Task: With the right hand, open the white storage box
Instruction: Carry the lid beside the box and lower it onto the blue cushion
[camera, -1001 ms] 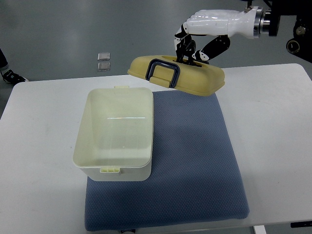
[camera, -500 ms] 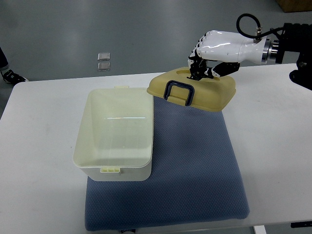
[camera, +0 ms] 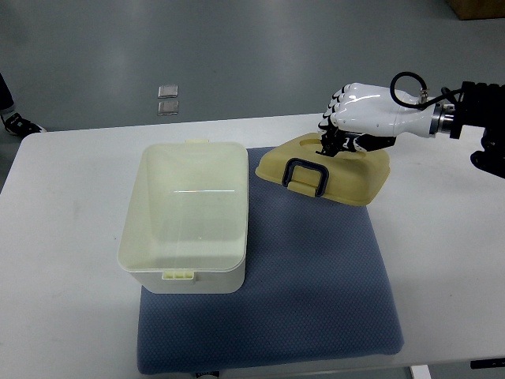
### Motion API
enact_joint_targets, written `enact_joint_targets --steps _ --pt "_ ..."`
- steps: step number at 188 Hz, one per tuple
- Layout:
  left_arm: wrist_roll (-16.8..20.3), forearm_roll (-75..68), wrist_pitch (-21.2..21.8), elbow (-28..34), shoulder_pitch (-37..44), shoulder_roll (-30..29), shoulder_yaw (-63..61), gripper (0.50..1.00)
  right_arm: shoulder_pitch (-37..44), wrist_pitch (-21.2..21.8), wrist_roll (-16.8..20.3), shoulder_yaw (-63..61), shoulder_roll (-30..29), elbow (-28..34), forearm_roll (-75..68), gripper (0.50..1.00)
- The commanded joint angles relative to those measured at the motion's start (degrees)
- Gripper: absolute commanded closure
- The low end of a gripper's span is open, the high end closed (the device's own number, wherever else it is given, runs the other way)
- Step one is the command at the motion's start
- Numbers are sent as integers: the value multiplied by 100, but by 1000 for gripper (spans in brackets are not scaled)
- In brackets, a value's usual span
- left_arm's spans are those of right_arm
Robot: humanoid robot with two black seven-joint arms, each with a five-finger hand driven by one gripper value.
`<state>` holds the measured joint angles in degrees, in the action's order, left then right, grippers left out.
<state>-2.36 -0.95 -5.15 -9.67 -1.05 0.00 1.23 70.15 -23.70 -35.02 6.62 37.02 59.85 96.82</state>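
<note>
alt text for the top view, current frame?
The robot's right hand grips the far part of the top of a cream lid with a dark handle, holding it over a blue mat on a white table. The open, empty storage box sits left of the lid.

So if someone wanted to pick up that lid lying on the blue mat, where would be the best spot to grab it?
Probably the dark handle on top of the lid. It stands up as an open loop facing the near side, so fingers could hook through it from above. The right hand instead holds the far part of the lid's top, which also works, since that part is within reach from the right.
</note>
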Motion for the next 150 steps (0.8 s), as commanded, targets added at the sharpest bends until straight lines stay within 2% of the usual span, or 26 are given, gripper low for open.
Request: enact_joint_targets --steps 1,36,76,150 --pt "-1 7 -3 0 0 0 0 500 -45 -135 2 94 -11 -26 38 1000" --pt "-1 -1 -3 0 0 0 0 500 -168 -583 2 278 -108 -334 188 1000" --pt "-1 -1 5 0 0 0 0 500 -291 -944 2 498 -213 -404 205 1000" --pt "-1 8 -3 0 0 0 0 500 -458 -997 2 647 -477 -527 241 1000"
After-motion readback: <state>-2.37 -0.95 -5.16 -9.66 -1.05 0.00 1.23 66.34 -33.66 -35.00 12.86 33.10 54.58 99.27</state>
